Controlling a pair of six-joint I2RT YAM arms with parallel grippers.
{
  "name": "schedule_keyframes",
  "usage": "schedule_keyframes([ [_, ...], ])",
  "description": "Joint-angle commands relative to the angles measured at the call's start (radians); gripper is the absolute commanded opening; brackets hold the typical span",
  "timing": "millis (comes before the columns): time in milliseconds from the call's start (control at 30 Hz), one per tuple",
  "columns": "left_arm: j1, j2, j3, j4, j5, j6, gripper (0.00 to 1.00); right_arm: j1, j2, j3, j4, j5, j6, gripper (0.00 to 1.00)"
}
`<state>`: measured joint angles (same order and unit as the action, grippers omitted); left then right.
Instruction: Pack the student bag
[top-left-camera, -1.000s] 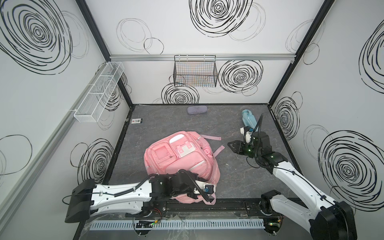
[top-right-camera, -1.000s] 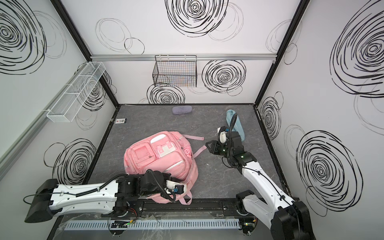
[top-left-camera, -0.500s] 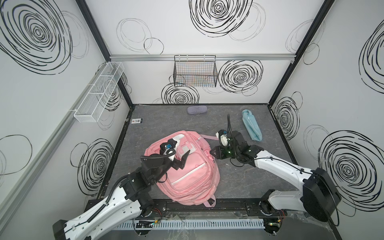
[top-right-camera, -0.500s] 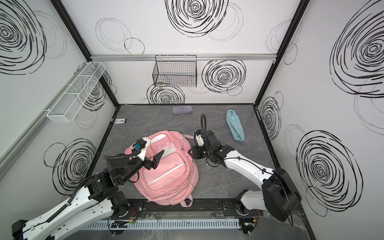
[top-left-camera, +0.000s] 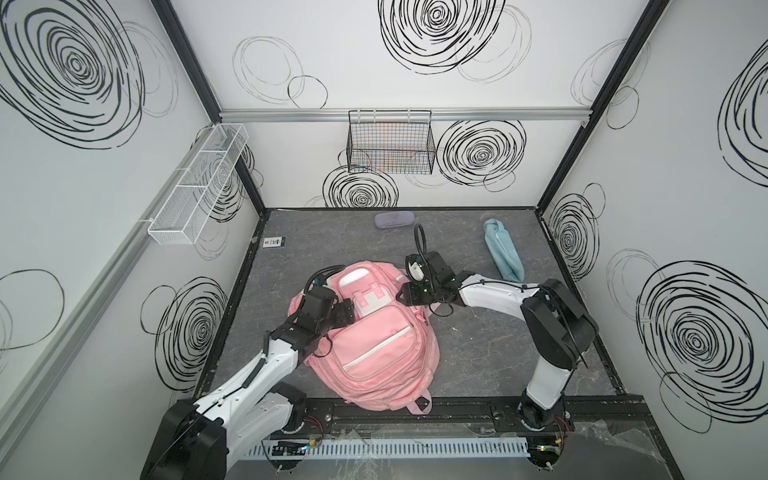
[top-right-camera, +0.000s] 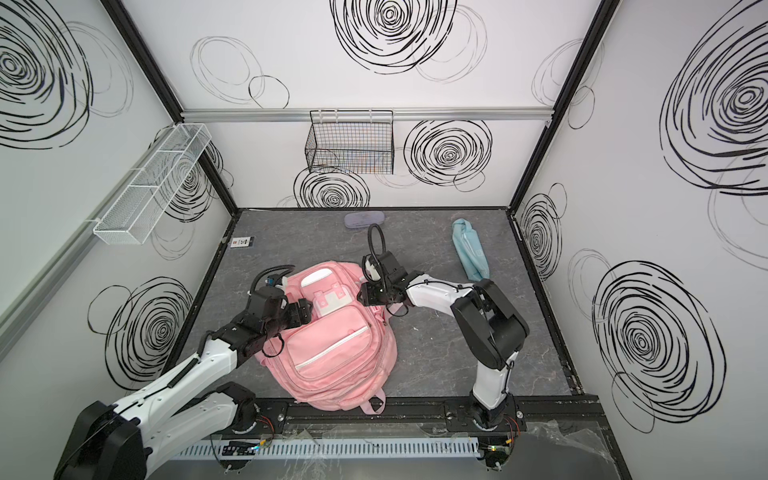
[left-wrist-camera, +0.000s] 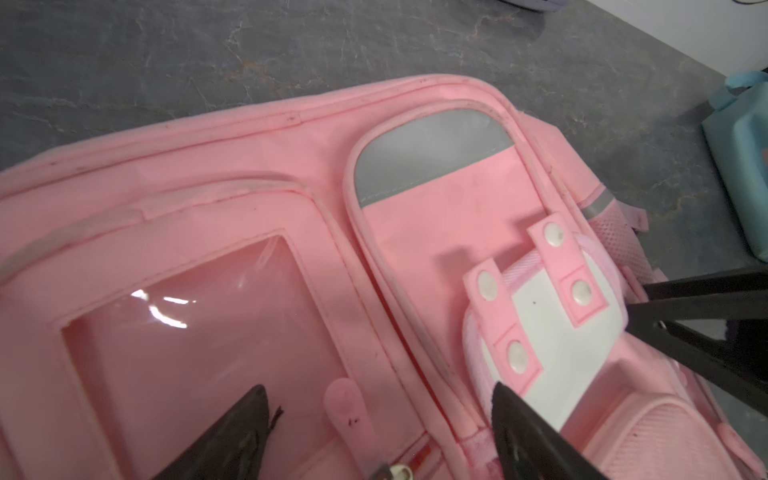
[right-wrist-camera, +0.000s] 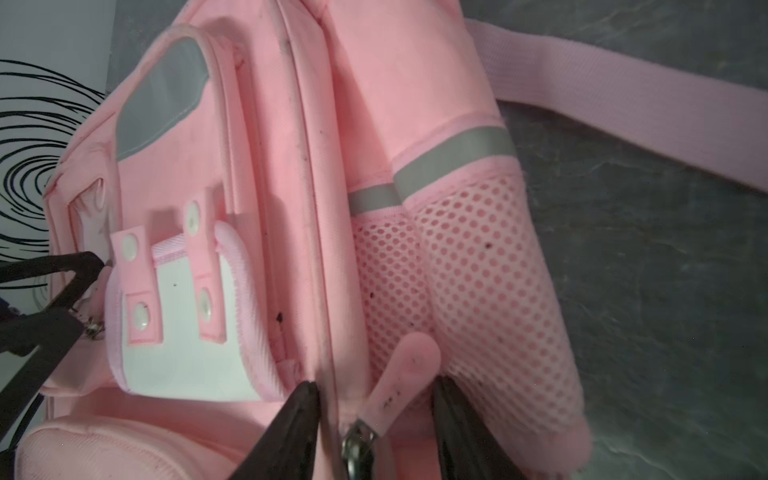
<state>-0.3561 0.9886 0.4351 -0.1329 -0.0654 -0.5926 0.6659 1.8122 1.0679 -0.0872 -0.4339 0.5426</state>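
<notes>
A white mesh tray (top-left-camera: 198, 189) hung on the left wall; the left end effector (left-wrist-camera: 376, 388) stood open, black tapered fingers either side of a rubbery pink zip pull (left-wrist-camera: 345, 409); the student bag (top-left-camera: 376, 345), soft pink fabric, lay face up mid-bench (top-left-camera: 478, 353), long axis running front rail to far wall, white flap patch (top-left-camera: 368, 301) toward the far end; the right end effector (right-wrist-camera: 374, 382) was open astride another pull (right-wrist-camera: 401, 376) beside a mesh side pocket (right-wrist-camera: 469, 266); a light-blue pouch (top-left-camera: 503, 249) lay far right.
</notes>
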Motion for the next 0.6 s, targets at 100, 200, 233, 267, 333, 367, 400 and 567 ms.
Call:
schedule_keyframes([
  [100, 0.017, 0.031, -0.038, 0.106, 0.043, -0.099, 0.88, -0.033, 0.051, 0.011, 0.045, -0.03, 0.042, 0.5],
  [200, 0.017, 0.045, -0.041, 0.11, 0.036, -0.108, 0.88, -0.046, 0.06, 0.001, 0.077, -0.055, 0.061, 0.5],
  [233, 0.018, 0.048, -0.042, 0.113, 0.033, -0.112, 0.89, -0.049, 0.061, -0.001, 0.084, -0.058, 0.065, 0.49],
  [267, 0.017, 0.049, -0.043, 0.116, 0.031, -0.117, 0.89, -0.051, 0.06, -0.004, 0.089, -0.064, 0.068, 0.48],
  [333, 0.017, 0.047, -0.049, 0.123, 0.026, -0.126, 0.89, -0.056, 0.053, -0.023, 0.126, -0.09, 0.087, 0.43],
  [367, 0.018, 0.045, -0.053, 0.125, 0.023, -0.129, 0.89, -0.06, 0.048, -0.033, 0.146, -0.106, 0.096, 0.4],
  [400, 0.018, 0.044, -0.056, 0.126, 0.019, -0.133, 0.89, -0.062, 0.043, -0.044, 0.172, -0.126, 0.105, 0.35],
  [567, 0.02, 0.032, -0.066, 0.127, 0.001, -0.134, 0.89, -0.061, 0.011, -0.059, 0.218, -0.147, 0.119, 0.23],
])
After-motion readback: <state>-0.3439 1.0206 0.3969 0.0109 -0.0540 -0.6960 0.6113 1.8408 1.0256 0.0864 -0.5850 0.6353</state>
